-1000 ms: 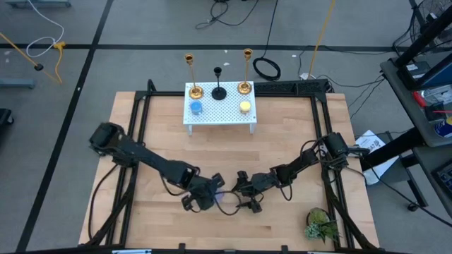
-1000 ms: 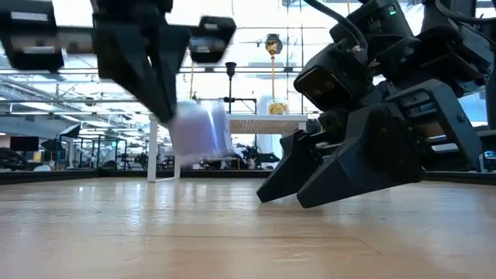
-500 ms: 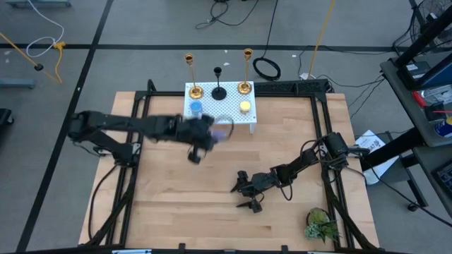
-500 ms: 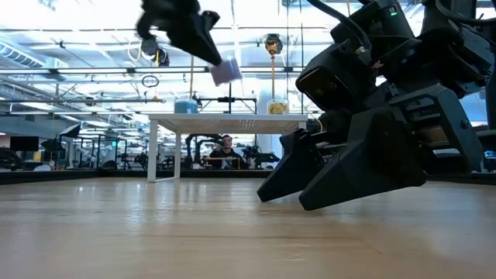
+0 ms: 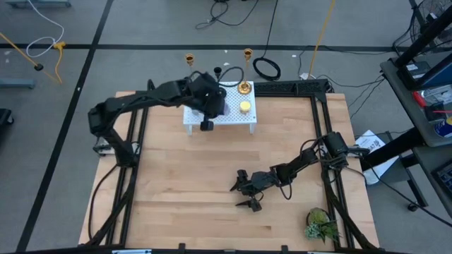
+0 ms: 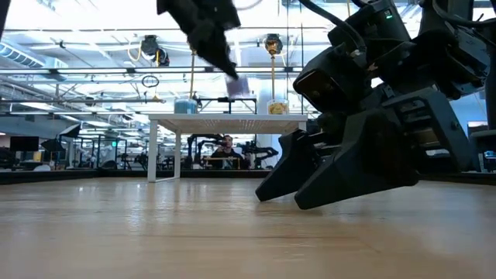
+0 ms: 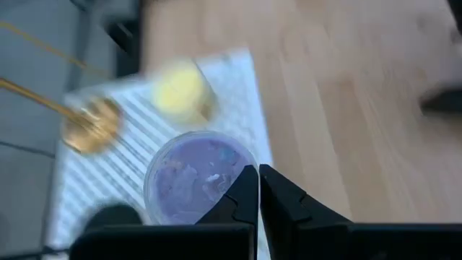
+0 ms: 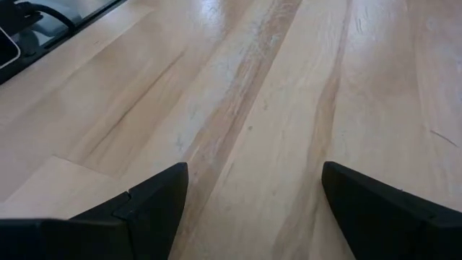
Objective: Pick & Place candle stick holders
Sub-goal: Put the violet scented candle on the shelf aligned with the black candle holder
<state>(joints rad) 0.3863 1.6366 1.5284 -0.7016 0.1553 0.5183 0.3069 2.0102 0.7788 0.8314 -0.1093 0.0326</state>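
My left gripper [image 5: 210,104] hovers over the white perforated stand [image 5: 229,118] at the table's far side, shut on the purple cup [image 7: 196,179], which also shows in the low view [image 6: 239,84]. On the stand are two gold sticks [image 5: 245,70] [image 5: 189,61], the black holder [image 5: 217,71], the yellow cup [image 5: 245,106] and the blue cup [image 6: 184,105]. The arm hides the blue cup in the high view. My right gripper [image 5: 248,197] is open and empty, low over the table's near middle. My left gripper pinches the purple cup's wall at its rim [image 7: 242,189], one finger over the cup's inside and the other outside. The fingers come from above, slanting down. The cup hangs below them, slightly tilted, lifted clear above the stand's top.
A green plant sprig [image 5: 321,224] lies at the near right corner. Black frame rails [image 5: 141,120] run along the table's sides. Bare wood [image 5: 191,169] lies between the stand and my right gripper. A person [image 6: 226,143] shows far behind the table.
My left gripper has gone from the table's near middle, up and toward the far edge, to a place over the white stand. It has carried the purple cup with it, lifted clear of the table. My right gripper has kept still.
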